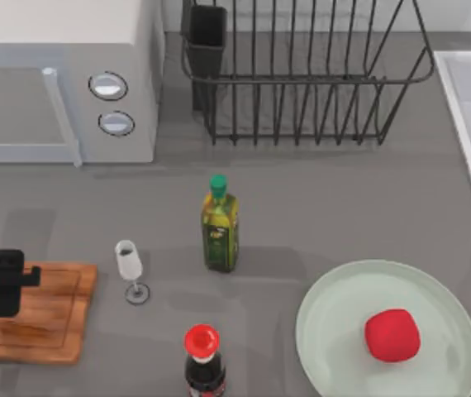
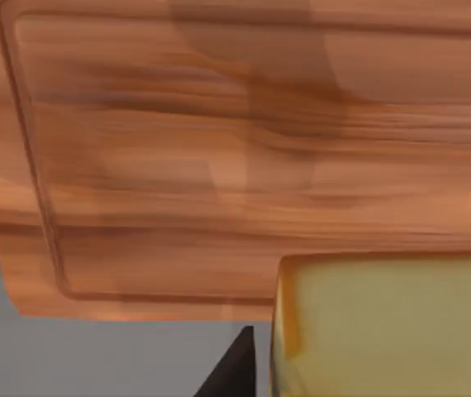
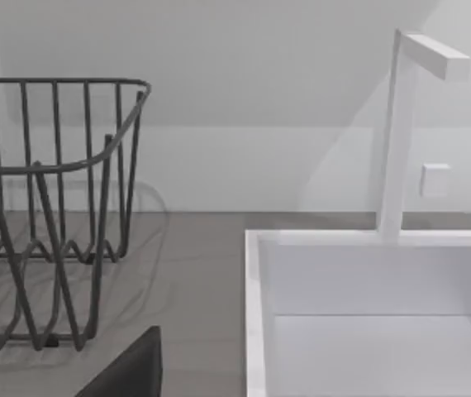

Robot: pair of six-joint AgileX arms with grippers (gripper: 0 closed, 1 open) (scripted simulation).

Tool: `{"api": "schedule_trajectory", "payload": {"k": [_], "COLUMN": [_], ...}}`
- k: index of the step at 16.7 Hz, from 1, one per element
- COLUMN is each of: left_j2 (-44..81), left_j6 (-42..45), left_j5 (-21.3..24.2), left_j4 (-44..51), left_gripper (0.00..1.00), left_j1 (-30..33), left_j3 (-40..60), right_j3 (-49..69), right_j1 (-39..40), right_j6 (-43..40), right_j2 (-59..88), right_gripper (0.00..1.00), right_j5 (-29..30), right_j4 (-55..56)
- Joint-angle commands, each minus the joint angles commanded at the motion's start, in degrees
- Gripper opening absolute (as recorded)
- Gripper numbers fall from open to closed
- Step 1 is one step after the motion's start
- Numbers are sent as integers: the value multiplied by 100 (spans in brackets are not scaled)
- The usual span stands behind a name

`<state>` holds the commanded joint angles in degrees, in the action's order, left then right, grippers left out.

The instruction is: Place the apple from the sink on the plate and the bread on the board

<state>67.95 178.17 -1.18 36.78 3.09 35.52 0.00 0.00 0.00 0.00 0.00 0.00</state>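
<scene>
Grey table [image 1: 318,215] is loaded with board [image 1: 54,318], plate [image 1: 335,331], oil bottle [image 1: 220,225], wine glass [image 1: 130,269], microwave [image 1: 62,74], rack [image 1: 302,74]

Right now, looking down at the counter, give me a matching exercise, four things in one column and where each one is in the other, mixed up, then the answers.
Things:
1. apple
2. wine glass
3. oil bottle
4. left gripper

Places:
A. over the board, at the table's left
B. on the plate
C. near the table's middle, green cap up
D. just right of the board, standing on the table

Pairs: 1-B, 2-D, 3-C, 4-A
</scene>
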Motion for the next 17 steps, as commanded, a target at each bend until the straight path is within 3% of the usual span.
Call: {"api": "schedule_trajectory", "payload": {"k": [17], "left_j2": [852], "left_j6": [28], "left_j5": [3], "left_j4": [-1392], "left_gripper": [0], "left_j1": [6], "left_j3": [-397], "right_j3": [0], "right_j1": [0], "right_j6": [0], "right_j2": [0], "right_gripper": [100], "right_j5": [0], "right_j4": [0]}}
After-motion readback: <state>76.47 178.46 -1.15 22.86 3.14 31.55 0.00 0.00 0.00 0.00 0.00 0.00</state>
